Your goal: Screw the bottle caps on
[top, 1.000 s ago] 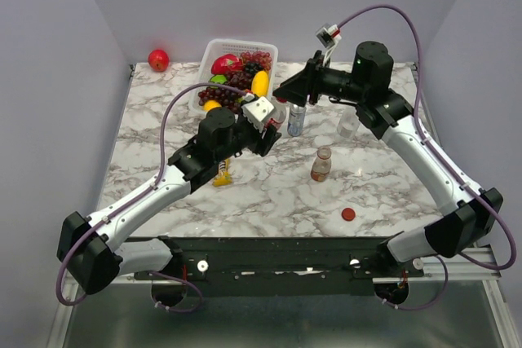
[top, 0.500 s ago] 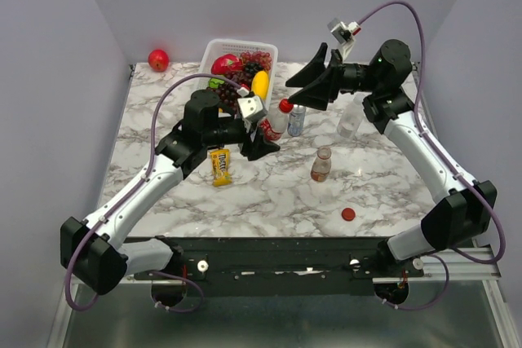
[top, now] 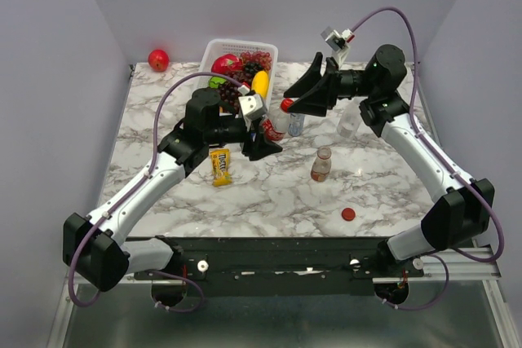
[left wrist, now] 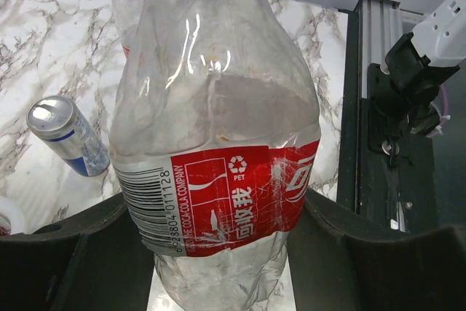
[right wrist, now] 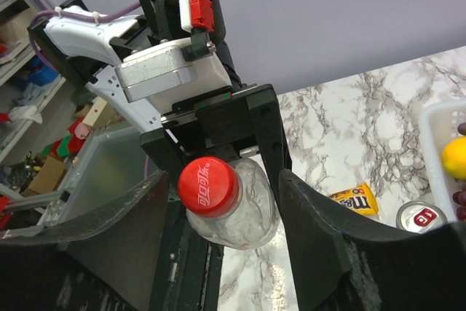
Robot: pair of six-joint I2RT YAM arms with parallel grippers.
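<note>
My left gripper (top: 267, 133) (left wrist: 218, 249) is shut on a short clear bottle (top: 275, 122) (left wrist: 218, 129) with a red label, holding it tilted above the table. A red cap (top: 285, 105) (right wrist: 209, 186) sits on its neck. My right gripper (top: 297, 95) (right wrist: 220, 180) is open around that cap, with a gap on each side. A second short bottle (top: 321, 165) stands upright in the middle of the table, and a taller colourless bottle (top: 349, 122) stands at the back right. A loose red cap (top: 348, 214) lies near the front edge.
A silver-blue soda can (top: 296, 125) (left wrist: 67, 136) (right wrist: 421, 217) stands just behind the held bottle. A white basket (top: 214, 48) (right wrist: 443, 125) of fruit sits at the back. A yellow candy packet (top: 218, 166) (right wrist: 354, 199) lies under the left arm. A red apple (top: 158, 59) is at the far left corner.
The right gripper is closing around the red cap. The left arm has pulled the bottle a little toward the front.
</note>
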